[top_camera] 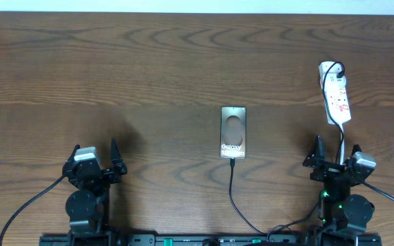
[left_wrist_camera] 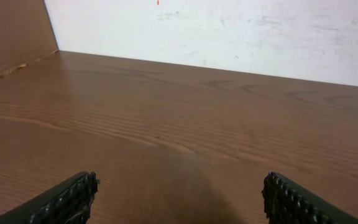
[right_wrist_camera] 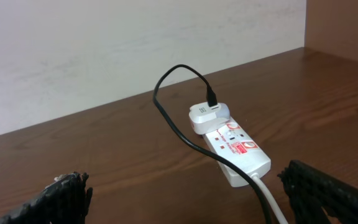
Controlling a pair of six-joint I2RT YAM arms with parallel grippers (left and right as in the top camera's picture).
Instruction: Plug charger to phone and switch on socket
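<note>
A brown wooden table [top_camera: 149,61] meets a white wall [left_wrist_camera: 229,31]. The phone [top_camera: 233,132] lies mid-table, with the charger [top_camera: 232,188] reaching its near end; whether it is seated is unclear. The socket [top_camera: 335,92] sits toward the far right corner. The left gripper [top_camera: 95,149] and right gripper [top_camera: 336,147] gape empty. The right one should press the switch [right_wrist_camera: 247,147] squarely.

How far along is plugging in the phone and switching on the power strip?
Looks done: the charger cable's end meets the phone's bottom edge, and its white adapter sits in the power strip. In hand: nothing; left gripper and right gripper are open and empty. Left: the strip's switch, whose state I cannot tell.
</note>
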